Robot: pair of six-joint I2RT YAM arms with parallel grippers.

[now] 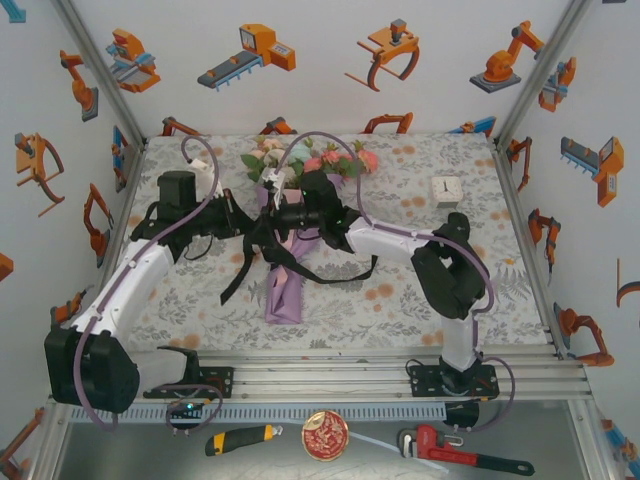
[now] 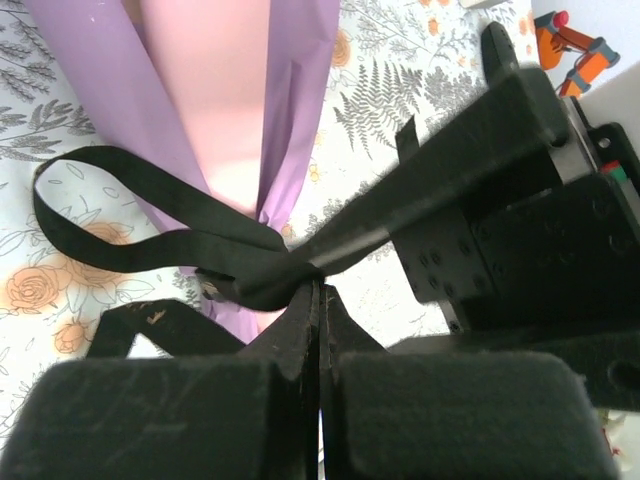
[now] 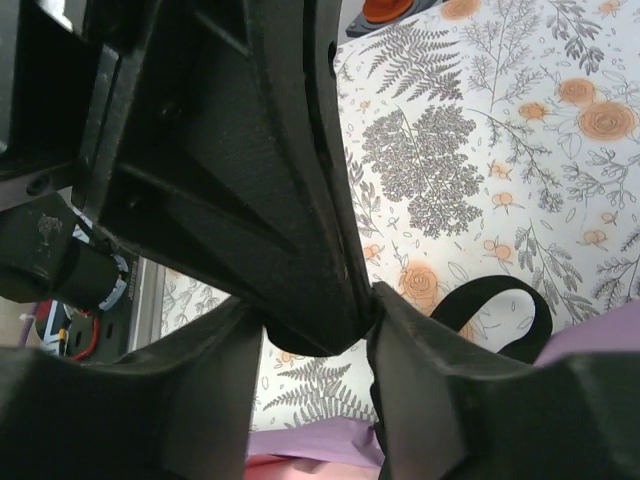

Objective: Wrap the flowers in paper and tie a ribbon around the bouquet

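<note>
- At the waist of the lilac-purple paper cone (image 1: 283, 285), pink on its inside, the long black fabric ribbon (image 2: 150, 205) is cinched into a knot, and one floppy loop hangs out to one side of the cone.
- The left tool (image 2: 318, 295) is clenched tight, its fingertips up in the air at the ribbon, well above that knot. Whether a fold of ribbon is nipped between them, I can't tell.
- The right tool (image 3: 320, 320) crowds in well above the cone's waist too, its fingers standing apart on either side of the left tool's black body. A ribbon strand runs from the knot up towards it, but gripping or let go? Can't tell.
- Step in hand, by my read: the tying. The wrap looks done, and the knot or bow is being formed.
- The next move calls for each tool to have a sure hold on its own strand. Then comes a steady pull outward on opposite sides of the cone, without dragging the cone or popping that loop.
- The bouquet lies flat on the floral-print tabletop (image 1: 420, 290), between the two tools.
- Its long axis runs along the cone. The bunch of pink, white and pale blue artificial blooms with green leaves (image 1: 310, 160) spills from the wide mouth, pointing away from the robot, and the narrow tip points back at it.
- Loose ribbon tails trail off both sides of the cone's lower half.
</note>
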